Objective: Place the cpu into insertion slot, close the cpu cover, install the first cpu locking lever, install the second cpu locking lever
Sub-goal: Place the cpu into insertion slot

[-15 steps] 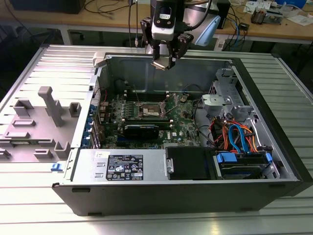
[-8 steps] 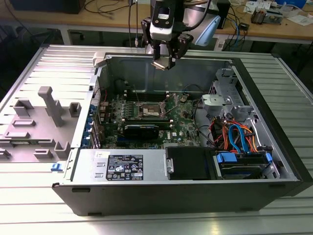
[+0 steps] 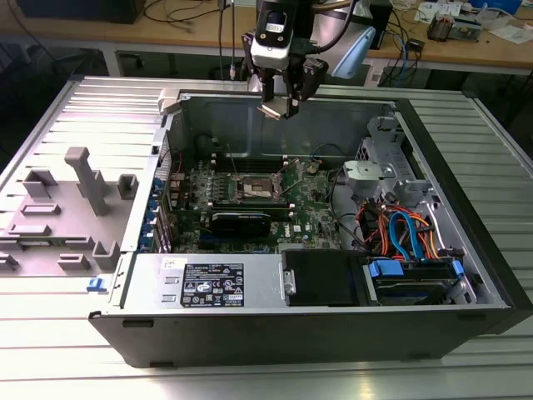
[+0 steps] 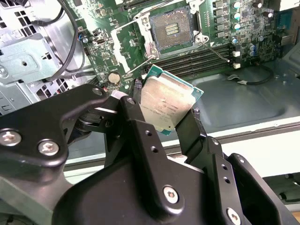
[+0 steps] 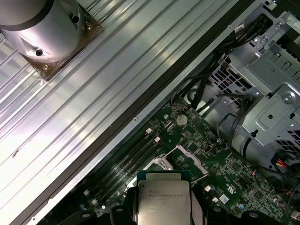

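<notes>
My gripper [image 3: 281, 107] hangs high above the far wall of the open computer case, shut on the cpu [image 4: 165, 105], a flat square chip with a silver-grey top. Both wrist views show the cpu [image 5: 162, 197] pinched between the black fingers [image 4: 140, 140]. The insertion slot [image 4: 171, 29] lies open on the green motherboard below, its dark centre bare. In the exterior view the insertion slot [image 3: 256, 191] sits mid-board, nearer the camera than the gripper. The cpu cover [image 4: 135, 47] stands swung up beside the slot, with thin locking levers [image 4: 216, 49] sticking out from it.
Black memory slots [image 4: 201, 58] run next to the socket, and a round coin battery [image 4: 114, 78] lies nearby. A drive cage [image 3: 379, 179] and coloured cables [image 3: 408, 233] fill the case at the exterior view's right. A grey plastic fixture [image 3: 79, 200] stands outside the case at the left.
</notes>
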`<state>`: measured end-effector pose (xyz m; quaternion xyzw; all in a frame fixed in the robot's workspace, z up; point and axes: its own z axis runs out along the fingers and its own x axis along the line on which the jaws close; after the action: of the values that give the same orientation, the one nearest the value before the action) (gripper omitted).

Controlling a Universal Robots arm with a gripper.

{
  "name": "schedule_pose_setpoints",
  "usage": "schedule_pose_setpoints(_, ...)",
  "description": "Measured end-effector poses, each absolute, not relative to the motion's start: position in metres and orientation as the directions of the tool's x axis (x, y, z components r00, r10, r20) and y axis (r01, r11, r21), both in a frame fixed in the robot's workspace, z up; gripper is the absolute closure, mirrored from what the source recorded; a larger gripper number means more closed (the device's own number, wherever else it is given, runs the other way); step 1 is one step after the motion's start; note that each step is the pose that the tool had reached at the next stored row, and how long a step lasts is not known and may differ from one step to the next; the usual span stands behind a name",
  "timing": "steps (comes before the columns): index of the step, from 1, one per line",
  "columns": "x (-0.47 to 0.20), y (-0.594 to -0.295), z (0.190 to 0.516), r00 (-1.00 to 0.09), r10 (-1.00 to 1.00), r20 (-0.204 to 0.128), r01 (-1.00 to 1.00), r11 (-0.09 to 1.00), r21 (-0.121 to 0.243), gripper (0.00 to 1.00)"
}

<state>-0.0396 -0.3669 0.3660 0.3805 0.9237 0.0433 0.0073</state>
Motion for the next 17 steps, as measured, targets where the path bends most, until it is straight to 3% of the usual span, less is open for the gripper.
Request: schedule_pose_setpoints(17, -0.0396, -0.367, 0.3656, -0.674, 0.738, 0.02, 0.737, 0.67, 0.086, 0.46)
